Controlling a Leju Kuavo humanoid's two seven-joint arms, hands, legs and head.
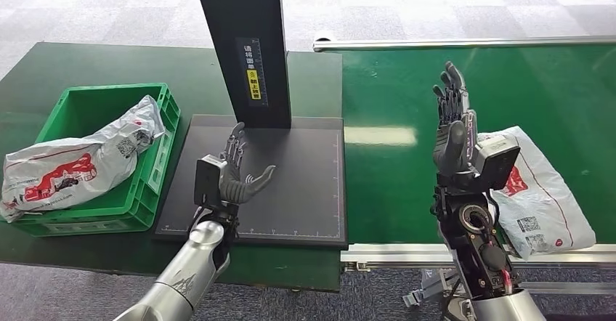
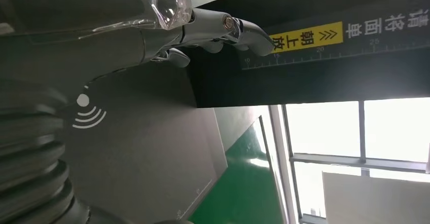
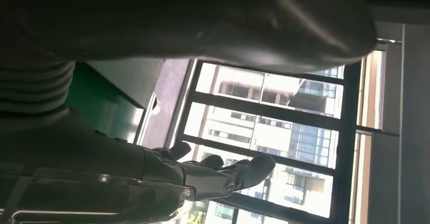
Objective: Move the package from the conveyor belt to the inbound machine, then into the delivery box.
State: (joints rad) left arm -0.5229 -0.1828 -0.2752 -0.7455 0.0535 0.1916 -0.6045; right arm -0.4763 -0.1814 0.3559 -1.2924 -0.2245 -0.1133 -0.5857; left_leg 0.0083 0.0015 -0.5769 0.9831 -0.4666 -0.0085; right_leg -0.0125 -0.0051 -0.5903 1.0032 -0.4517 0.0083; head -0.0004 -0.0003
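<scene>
A white plastic package (image 1: 541,194) with red print lies on the green conveyor belt (image 1: 407,183) at the right, partly hidden behind my right wrist. My right hand (image 1: 452,121) is raised above the belt just left of the package, fingers straight and apart, holding nothing; the right wrist view has its dark fingers (image 3: 238,171) against windows. My left hand (image 1: 236,168) hovers over the black plate of the inbound machine (image 1: 305,190), palm sideways and empty, fingers spread (image 2: 243,31). A second white package (image 1: 80,161) rests in the green delivery box (image 1: 156,172) at the left.
The machine's black upright post (image 1: 243,45) with a yellow label (image 2: 304,36) stands at the plate's far edge. A metal rail (image 1: 436,252) runs along the belt's near side. Dark green tabletop (image 1: 43,67) surrounds the box.
</scene>
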